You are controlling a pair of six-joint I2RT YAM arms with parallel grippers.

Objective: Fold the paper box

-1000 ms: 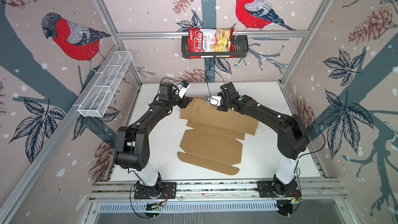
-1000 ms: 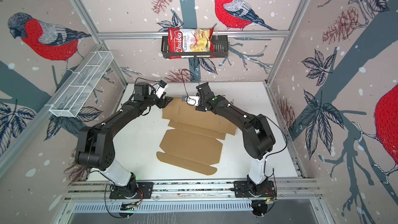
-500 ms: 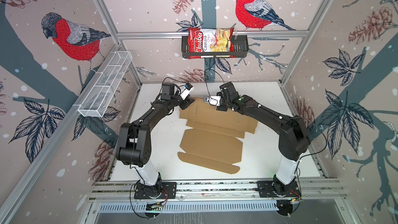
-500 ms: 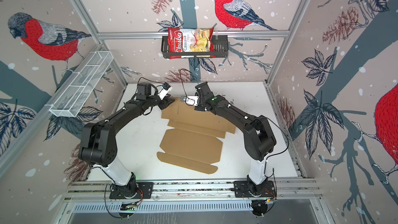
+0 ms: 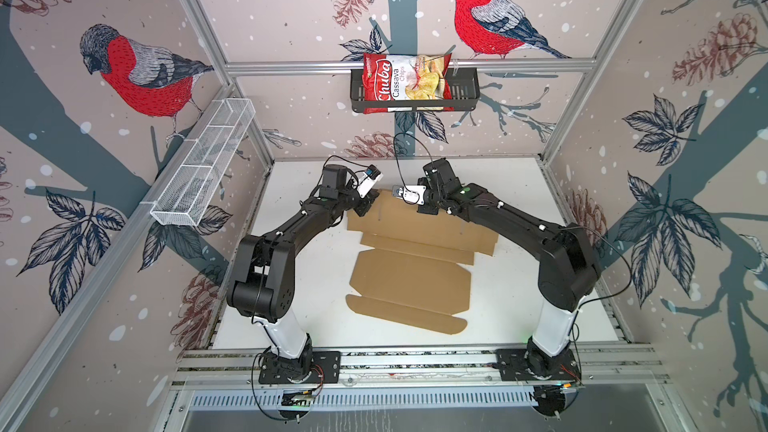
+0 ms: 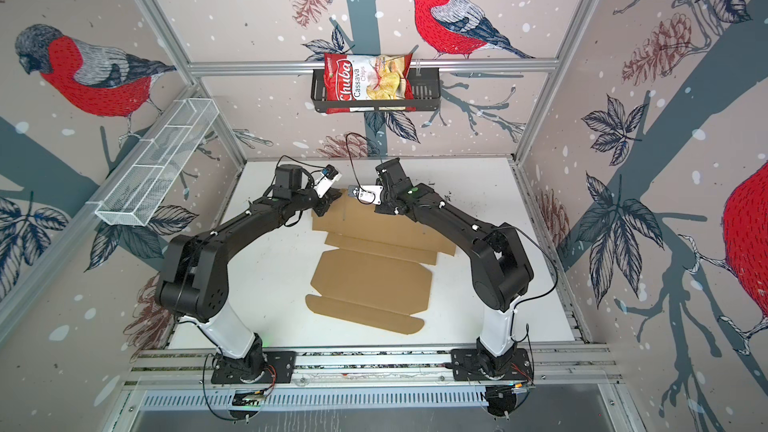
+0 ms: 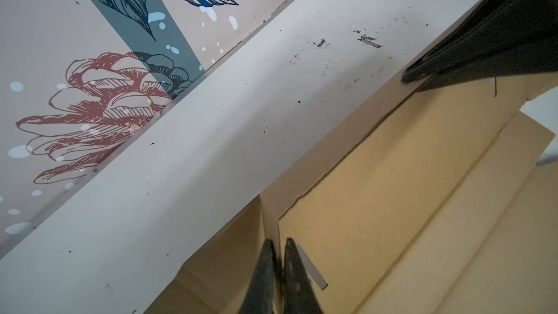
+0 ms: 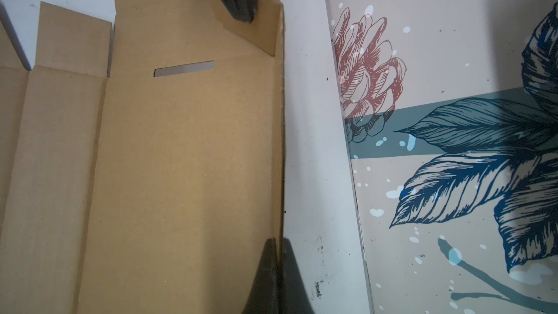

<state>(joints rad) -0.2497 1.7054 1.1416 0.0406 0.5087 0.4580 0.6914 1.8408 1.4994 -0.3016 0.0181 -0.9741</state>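
The paper box (image 5: 411,280), a flat brown die-cut sheet of corrugated cardboard, lies unfolded in the middle of the white bench (image 5: 519,284) in both top views. Its panels run from lower centre up to the upper middle of the frame, where both arms meet it.

The step in hand looks like the first fold: raising the far edge strip (image 7: 332,158) into a wall. The left gripper (image 7: 278,241) has its jaws nearly together, pinching a thin upright piece of cardboard at the sheet's upper-left corner. The right gripper (image 8: 279,241) is likewise closed narrow on the same far edge, further to the right, and the cardboard's rim runs straight in between its fingers. The sheet is held up at its far panel and only its nearer panels rest flat, its flaps and slot unused.

Next, I judge, both arms should swing the pinched strip up and towards the lower part of the frame together. Keeping level should let the crease bend evenly and stop the light sheet sliding or twisting.
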